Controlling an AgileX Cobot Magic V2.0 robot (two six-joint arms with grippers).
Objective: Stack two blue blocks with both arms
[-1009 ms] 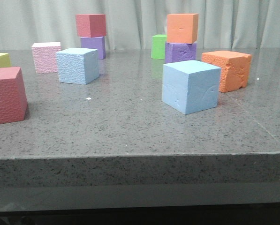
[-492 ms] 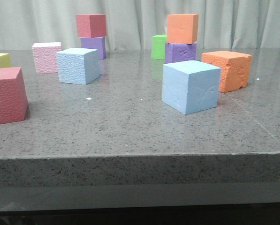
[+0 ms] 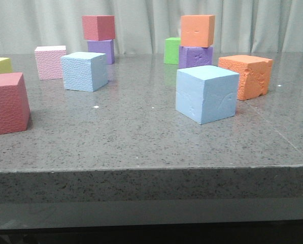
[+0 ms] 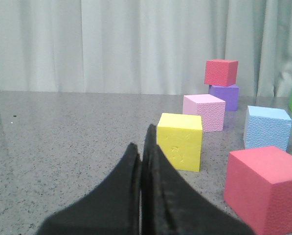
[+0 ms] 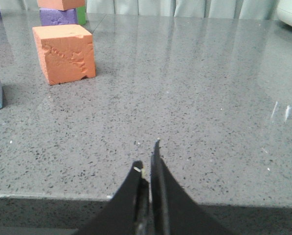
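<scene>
both claws pinched closed, empty: left gripper, right gripper. pebbled blue block sits ahead-right of your left claw, past the red cube. smooth blue block lies ahead-left of your right claw, near the orange cube. foam looks light, squashy; open wide, take opposite flat faces mid-height, squeeze gently.

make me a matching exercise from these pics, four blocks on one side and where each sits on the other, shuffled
Blocks:
1. red block
2. orange smooth block
3. green block
4. smooth blue block

Places:
A. on the table, nearest the front edge of these four
B. on top of a purple block, left side
C. on the table at the back, nothing on it
D. on top of a purple block, right side

Pairs: 1-B, 2-D, 3-C, 4-A
</scene>
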